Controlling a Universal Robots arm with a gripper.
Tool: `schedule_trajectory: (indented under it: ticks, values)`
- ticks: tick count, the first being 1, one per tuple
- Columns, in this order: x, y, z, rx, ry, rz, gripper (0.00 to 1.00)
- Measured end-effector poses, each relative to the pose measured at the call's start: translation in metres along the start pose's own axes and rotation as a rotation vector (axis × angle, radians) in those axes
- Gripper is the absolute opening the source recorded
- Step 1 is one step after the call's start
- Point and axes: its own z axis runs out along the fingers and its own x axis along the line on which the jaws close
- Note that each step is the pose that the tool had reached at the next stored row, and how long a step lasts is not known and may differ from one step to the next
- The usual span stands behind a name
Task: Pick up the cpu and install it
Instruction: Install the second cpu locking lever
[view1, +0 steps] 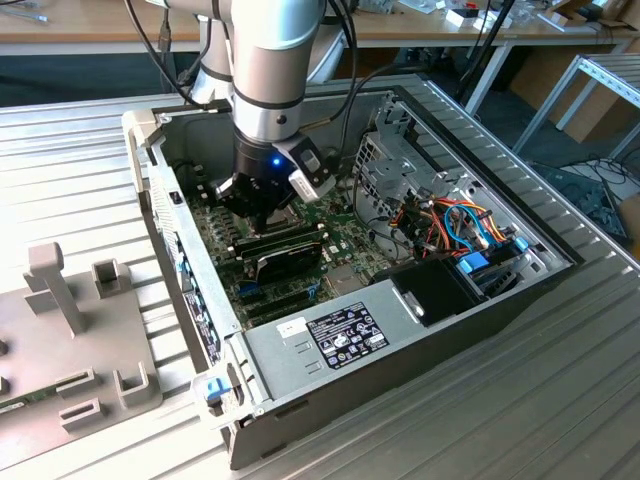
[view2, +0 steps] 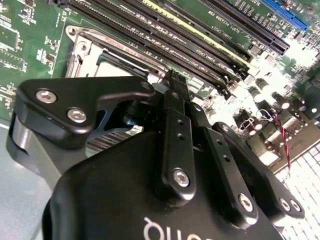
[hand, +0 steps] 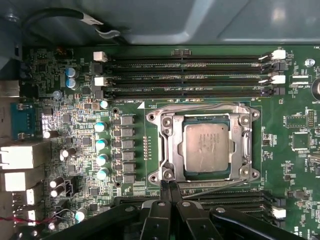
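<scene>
The cpu, a small square chip with a dull silver-grey top, lies flat inside the metal socket frame on the green motherboard. In the first wrist view my gripper hovers just beside the socket frame's edge, its black fingers pressed together with nothing between them. The exterior view shows the gripper low inside the open computer case, over the motherboard. In the second wrist view the shut fingers point at the board beside the socket frame.
Long black memory slots run along one side of the socket, capacitors along another. The case walls, a drive cage, cable bundles and the power supply hem in the arm. A grey fixture sits at the exterior view's left.
</scene>
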Motion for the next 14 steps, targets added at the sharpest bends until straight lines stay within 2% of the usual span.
schedule_trajectory:
  ticks: [9,14]
  values:
    - [0.0006,0.0001,0.0008,-0.0003,0.0002,0.000,0.11]
    - [0.0037,-0.0017,0.0014,-0.0003,0.0003,0.000,0.11]
